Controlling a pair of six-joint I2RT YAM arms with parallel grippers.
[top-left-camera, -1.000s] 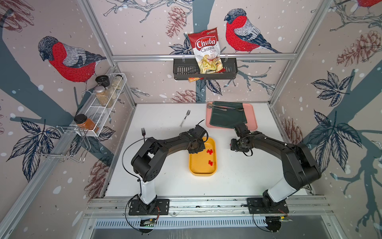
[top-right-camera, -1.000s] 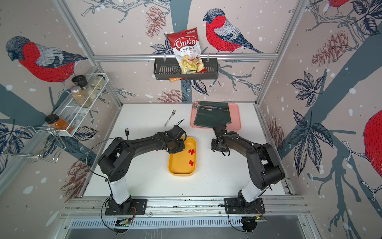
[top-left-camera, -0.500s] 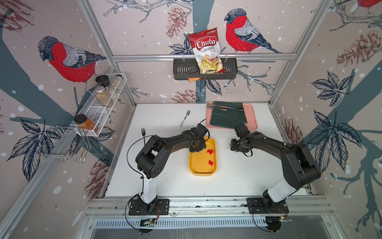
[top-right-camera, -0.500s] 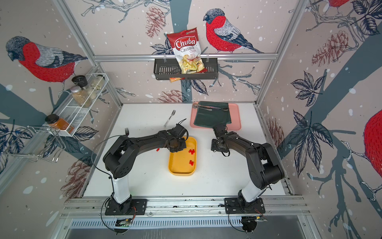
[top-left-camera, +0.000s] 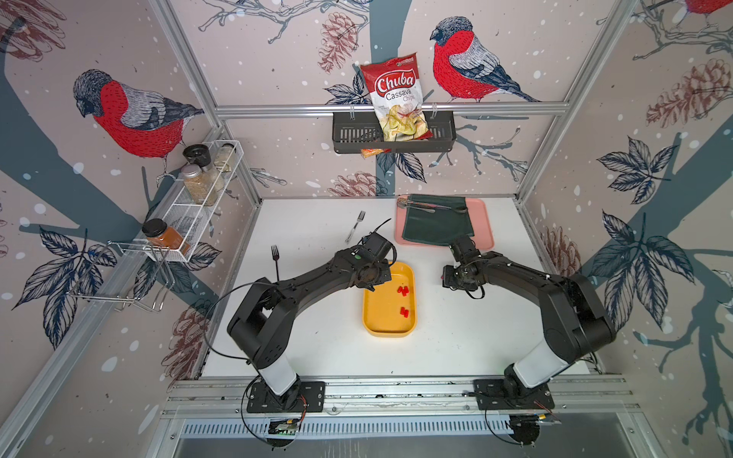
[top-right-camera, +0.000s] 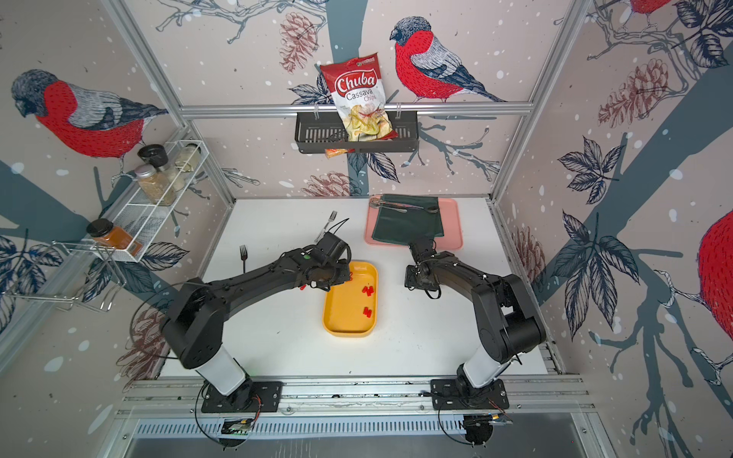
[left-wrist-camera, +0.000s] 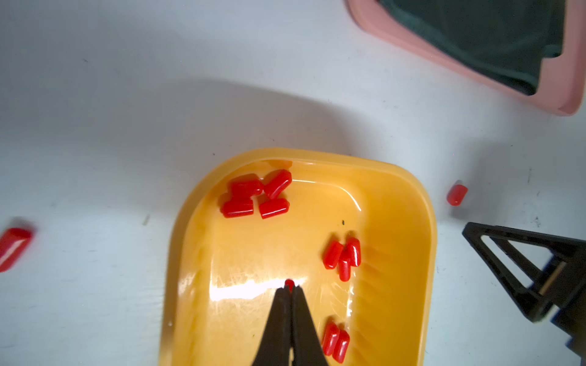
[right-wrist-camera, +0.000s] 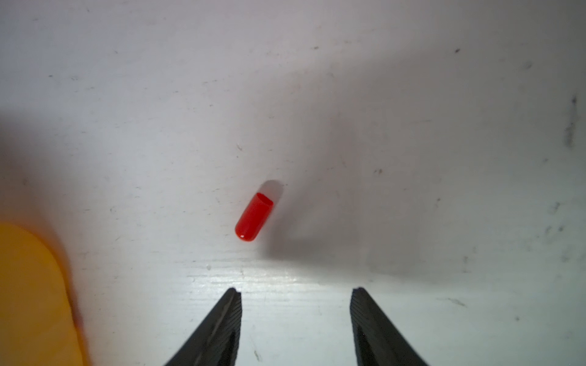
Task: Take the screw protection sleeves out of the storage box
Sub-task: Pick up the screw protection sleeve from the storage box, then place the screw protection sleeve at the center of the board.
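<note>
White table (top-left-camera: 468,337), left gripper (left-wrist-camera: 289,287) seemingly pinching sleeve (left-wrist-camera: 289,283)

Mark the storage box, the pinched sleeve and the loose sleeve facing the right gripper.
storage box (left-wrist-camera: 269,250): left wrist view, bare floor.
pinched sleeve (left-wrist-camera: 289,284): left wrist view, exposed tip.
loose sleeve (right-wrist-camera: 254,217): right wrist view, mid-body.

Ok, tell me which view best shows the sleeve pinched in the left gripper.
Left wrist view: the held sleeve shows as a red tip in the shut left gripper, over the storage box. In both top views it cannot be made out under the arm. The right wrist view shows only another sleeve lying on the table.
</note>
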